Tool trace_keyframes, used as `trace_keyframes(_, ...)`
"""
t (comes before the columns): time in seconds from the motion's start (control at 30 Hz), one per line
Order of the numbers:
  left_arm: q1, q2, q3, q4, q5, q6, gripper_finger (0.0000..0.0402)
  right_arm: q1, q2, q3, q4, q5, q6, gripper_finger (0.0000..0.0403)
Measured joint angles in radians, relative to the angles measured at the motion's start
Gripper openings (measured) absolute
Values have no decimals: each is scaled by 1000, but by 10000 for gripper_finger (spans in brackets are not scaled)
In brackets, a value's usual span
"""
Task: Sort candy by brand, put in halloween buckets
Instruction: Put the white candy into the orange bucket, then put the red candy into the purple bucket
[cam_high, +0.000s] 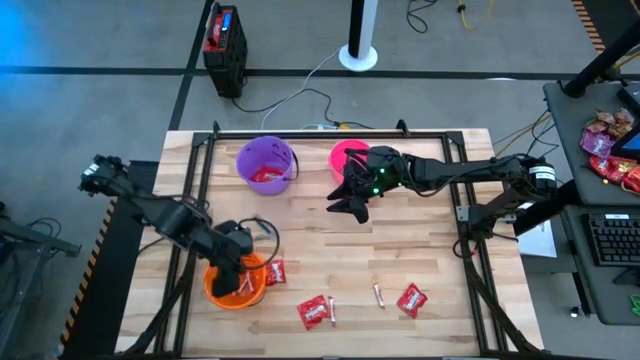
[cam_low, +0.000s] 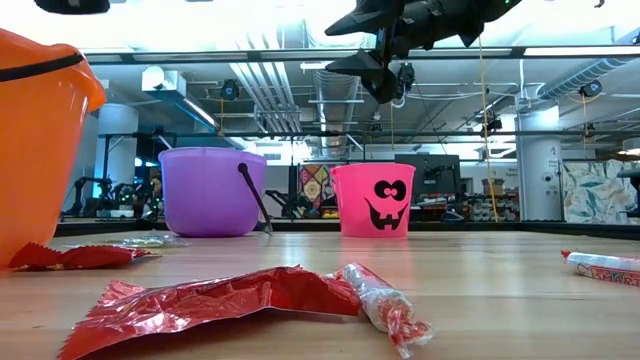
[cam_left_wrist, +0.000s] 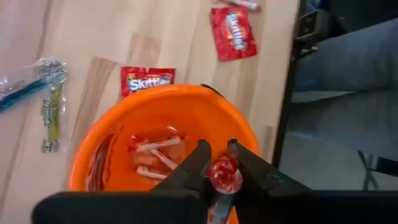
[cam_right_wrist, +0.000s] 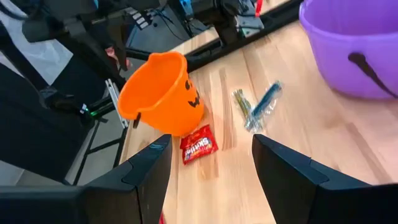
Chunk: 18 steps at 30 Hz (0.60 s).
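Candy stick (cam_left_wrist: 222, 177) pinched in left jaws over orange bucket (cam_left_wrist: 118, 127)

Orange bucket (cam_high: 236, 283), purple bucket (cam_high: 267, 164), pink bucket (cam_low: 373, 200) black-faced; red packets (cam_high: 313, 312), seemingly white-lettered.

The pale butcher-block wooden table (cam_high: 400, 250) is built of narrow glued strips, smooth with a soft satin sheen; a black matt metal frame (cam_high: 330, 133) runs along its 12 o'clock edge; the round purple plastic bucket (cam_low: 211, 190) looks smooth and slightly translucent; the hot pink plastic bucket (cam_low: 373, 200) is smooth, carrying a matt black printed face; the orange plastic bucket (cam_left_wrist: 165, 134) is glossy inside; the red squarish foil-like candy packet (cam_low: 200, 302) is crinkled and shiny; the thin stick candy in clear wrap (cam_left_wrist: 52, 102) glints, creased; the dark left gripper (cam_left_wrist: 216, 167) has matt plastic-looking fingers; the right gripper (cam_right_wrist: 211, 168) looks matt dark too.
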Motion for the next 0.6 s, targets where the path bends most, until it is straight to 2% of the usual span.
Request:
trace_keyframes(0.13, -3, 26, -44, 41, -4, -3, 66, 0, 0, 0, -33, 0, 26, 215)
trace_keyframes(0.5, -2, 51, -64, 26, -15, -36, 87, 29, -26, 0, -209, -10, 159, 215)
trace_keyframes(0.6, -2, 46, -62, 23, -19, -27, 101, 59, -45, 17, -334, -11, 213, 215)
